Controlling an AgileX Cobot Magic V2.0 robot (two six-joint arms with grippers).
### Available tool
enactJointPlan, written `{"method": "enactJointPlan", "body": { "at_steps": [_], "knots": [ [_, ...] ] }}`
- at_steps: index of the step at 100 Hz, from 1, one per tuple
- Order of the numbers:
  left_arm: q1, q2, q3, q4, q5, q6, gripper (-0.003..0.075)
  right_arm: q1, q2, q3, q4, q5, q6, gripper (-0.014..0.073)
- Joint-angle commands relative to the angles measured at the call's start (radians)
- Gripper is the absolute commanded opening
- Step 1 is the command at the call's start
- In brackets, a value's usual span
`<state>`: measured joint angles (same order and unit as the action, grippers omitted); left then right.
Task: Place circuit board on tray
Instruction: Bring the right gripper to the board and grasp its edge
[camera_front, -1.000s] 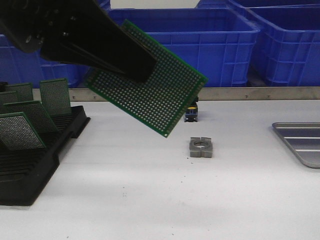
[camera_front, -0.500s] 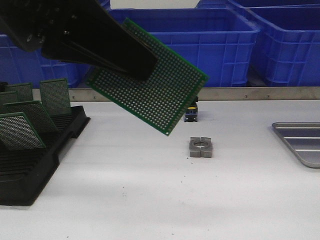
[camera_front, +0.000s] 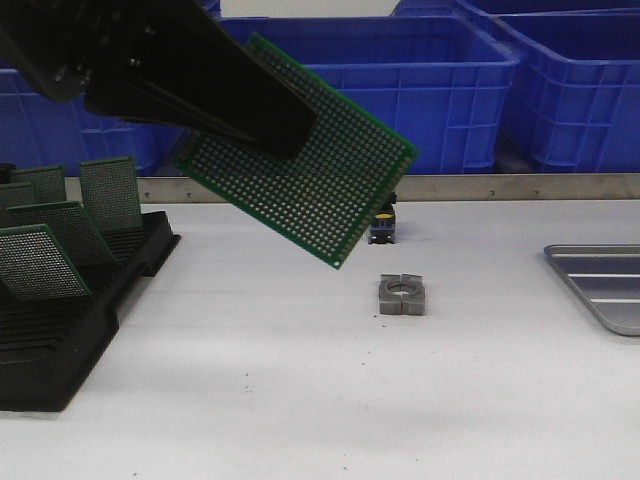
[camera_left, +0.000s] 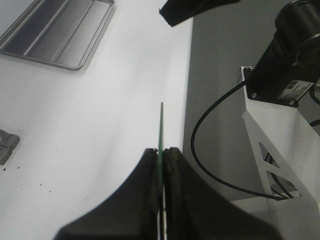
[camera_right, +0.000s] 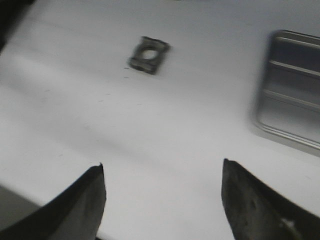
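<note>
We see the left gripper (camera_left: 161, 156) clamped on the circuit board (camera_front: 300, 155), holding it tilted in the air above the white worktop (camera_front: 300, 400). The right gripper (camera_right: 162, 195) hangs with its jaws wide apart over the worktop. A small grey metal block (camera_front: 402, 294) lies mid-worktop; the tray (camera_front: 605, 283) sits at the right edge, a black rack (camera_front: 60, 340) of boards at left, blue crates (camera_front: 400, 90) far behind.
</note>
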<state>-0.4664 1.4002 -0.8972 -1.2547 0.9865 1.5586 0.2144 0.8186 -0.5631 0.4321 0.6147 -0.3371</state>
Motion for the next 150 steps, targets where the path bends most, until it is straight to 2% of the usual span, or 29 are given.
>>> {"method": "enactJointPlan", "body": {
  "at_steps": [1, 12, 19, 37, 51, 69, 75, 82, 106, 115, 125, 132, 139, 150],
  "knots": [
    [-0.007, -0.025, -0.029, -0.072, 0.021, -0.008, -0.0017, 0.062, 0.054, -0.063, 0.173, -0.048, -0.217, 0.0522],
    [-0.007, -0.025, -0.029, -0.072, 0.021, -0.008, -0.0017, 0.128, 0.13, -0.107, 0.317, 0.026, -0.494, 0.0517],
    [-0.007, -0.025, -0.029, -0.072, 0.021, -0.008, -0.0017, 0.15, 0.176, -0.133, 0.404, 0.075, -0.616, 0.0517],
    [-0.007, -0.025, -0.029, -0.074, 0.021, -0.008, -0.0017, 0.157, 0.278, -0.195, 0.58, 0.201, -0.873, 0.0517],
    [-0.007, -0.025, -0.029, -0.074, 0.021, -0.008, -0.0017, 0.157, 0.363, -0.239, 0.664, 0.262, -1.002, 0.0517],
    [-0.007, -0.025, -0.029, -0.074, 0.021, -0.008, -0.0017, 0.157, 0.466, -0.286, 0.69, 0.315, -1.034, 0.0516],
    [-0.007, -0.025, -0.029, -0.074, 0.021, -0.008, -0.0017, 0.157, 0.492, -0.3, 0.701, 0.332, -1.034, 0.0489],
    [-0.007, -0.025, -0.029, -0.074, 0.021, -0.008, -0.0017, 0.157, 0.51, -0.314, 0.726, 0.34, -1.037, 0.0407],
    [-0.007, -0.025, -0.029, -0.066, 0.018, -0.008, -0.0011, 0.157, 0.517, -0.325, 0.755, 0.341, -1.048, 0.0016],
    [-0.007, -0.025, -0.029, -0.063, 0.02, -0.008, 0.0073, 0.157, 0.517, -0.325, 0.755, 0.344, -1.048, -0.0074],
    [-0.007, -0.025, -0.029, -0.063, 0.013, -0.008, 0.0275, 0.157, 0.517, -0.325, 0.755, 0.351, -1.048, -0.0067],
    [-0.007, -0.025, -0.029, -0.063, -0.008, -0.008, 0.0384, 0.157, 0.517, -0.325, 0.755, 0.361, -1.048, -0.0067],
    [-0.007, -0.025, -0.029, -0.063, -0.018, -0.008, 0.0424, 0.157, 0.517, -0.325, 0.755, 0.403, -1.048, -0.0067],
    [-0.007, -0.025, -0.029, -0.065, -0.045, -0.008, 0.0426, 0.155, 0.517, -0.324, 0.749, 0.461, -0.968, -0.0067]
  ]
}}
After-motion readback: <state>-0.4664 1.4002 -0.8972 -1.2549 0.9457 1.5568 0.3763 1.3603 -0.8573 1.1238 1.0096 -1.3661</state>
